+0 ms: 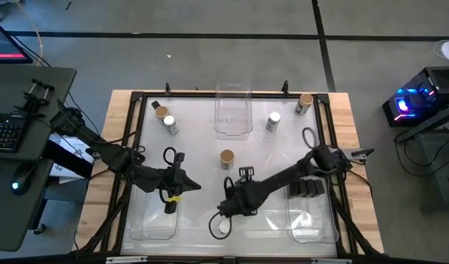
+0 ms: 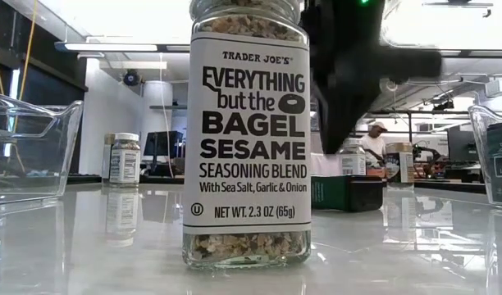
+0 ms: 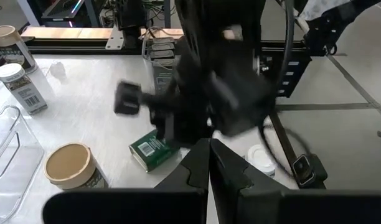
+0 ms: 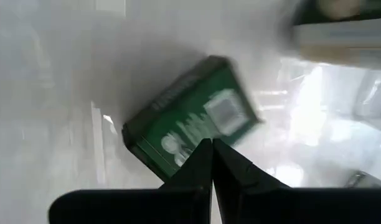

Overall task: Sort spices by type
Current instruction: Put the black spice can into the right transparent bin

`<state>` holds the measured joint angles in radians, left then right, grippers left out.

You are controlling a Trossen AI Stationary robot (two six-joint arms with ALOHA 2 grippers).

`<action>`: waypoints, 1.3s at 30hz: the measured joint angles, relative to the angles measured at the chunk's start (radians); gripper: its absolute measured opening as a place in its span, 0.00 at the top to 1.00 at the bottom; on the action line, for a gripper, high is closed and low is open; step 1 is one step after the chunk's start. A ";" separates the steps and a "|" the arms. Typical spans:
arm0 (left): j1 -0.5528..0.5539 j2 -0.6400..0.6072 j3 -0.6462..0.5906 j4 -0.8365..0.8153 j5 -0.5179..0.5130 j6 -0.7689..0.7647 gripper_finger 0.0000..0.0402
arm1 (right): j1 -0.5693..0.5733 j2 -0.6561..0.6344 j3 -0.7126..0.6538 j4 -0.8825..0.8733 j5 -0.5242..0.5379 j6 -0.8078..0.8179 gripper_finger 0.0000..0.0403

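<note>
From above, the white worktop (image 1: 195, 139) carried the spices spread apart. At the far left corner a tan-lidded jar (image 1: 161, 113) stood just beside a white-lidded jar (image 1: 169, 123). Right of the far clear bin (image 1: 233, 110) stood a second white-lidded jar (image 1: 274, 119), and another tan-lidded one (image 1: 305, 101) was near the far right corner. A third tan-lidded jar (image 1: 227, 158) stood alone near the middle. Dark boxes (image 1: 307, 188) lay in the near right bin (image 1: 312, 220). The left gripper (image 1: 186, 183) hung over the near left part of the worktop, its fingers pressed together and holding nothing. The right gripper (image 1: 228, 209) reached down near the front centre, with a white round lid (image 1: 223, 226) just beside it.

At worktop height, the bagel seasoning jar (image 2: 247, 139) stood upright close to the camera. Behind it a dark arm (image 2: 358, 65) came down, and a green box (image 2: 345, 192) lay flat on the worktop. A white-lidded jar (image 2: 124, 157) stood far off at the left. A person (image 2: 372, 141) showed in the room behind.

The left wrist camera looked past its own shut fingers (image 3: 193, 168) at the other arm (image 3: 221, 81), the green box (image 3: 152, 151) lying beneath it, and a tan-lidded jar (image 3: 71, 167) nearby.

The right wrist camera showed the green box (image 4: 190, 127) flat on the worktop just ahead of that gripper's fingers (image 4: 200, 165) — they were closed tip to tip and empty.
</note>
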<state>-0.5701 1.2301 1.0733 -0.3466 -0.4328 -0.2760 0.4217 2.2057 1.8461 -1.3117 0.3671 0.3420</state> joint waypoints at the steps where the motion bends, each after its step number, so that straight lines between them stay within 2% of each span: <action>1: 0.000 0.000 0.000 0.000 0.000 0.000 1.00 | 0.000 -0.022 0.000 0.002 0.002 0.000 1.00; 7: 0.014 0.009 0.000 0.028 -0.029 -0.017 1.00 | 0.031 -0.123 0.001 -0.002 0.005 0.068 1.00; 9: 0.041 0.024 0.000 0.054 -0.041 -0.058 1.00 | 0.049 -0.152 0.001 -0.014 0.010 0.117 1.00; 11: 0.087 0.047 0.000 0.073 -0.009 -0.113 1.00 | 0.071 -0.193 -0.041 0.001 0.009 0.181 1.00; 14: 0.160 0.087 0.000 0.089 0.113 -0.163 1.00 | 0.107 -0.304 -0.192 0.036 -0.006 0.341 1.00; 16: 0.200 0.116 -0.001 0.115 0.190 -0.168 1.00 | 0.132 -0.413 -0.320 0.119 -0.014 0.477 1.00; 21: 0.271 0.211 0.047 0.157 0.309 -0.114 1.00 | 0.161 -0.659 -0.632 0.435 -0.023 0.843 1.00; 24: 0.298 0.316 0.130 0.121 0.349 -0.059 1.00 | 0.150 -0.736 -0.745 0.657 -0.023 0.906 1.00; 28: 0.324 0.479 0.281 -0.001 0.356 0.050 1.00 | 0.131 -0.734 -0.795 0.818 -0.059 0.872 1.00; 32: 0.335 0.610 0.387 -0.104 0.307 0.152 1.00 | 0.115 -0.680 -0.779 0.829 -0.096 0.828 1.00; 39: 0.335 0.731 0.403 -0.099 0.283 0.200 1.00 | 0.109 -0.613 -0.774 0.831 -0.111 0.837 1.00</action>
<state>-0.2348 1.9615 1.4765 -0.4460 -0.1494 -0.0759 0.5308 1.5924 1.0718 -0.4808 0.2558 1.1786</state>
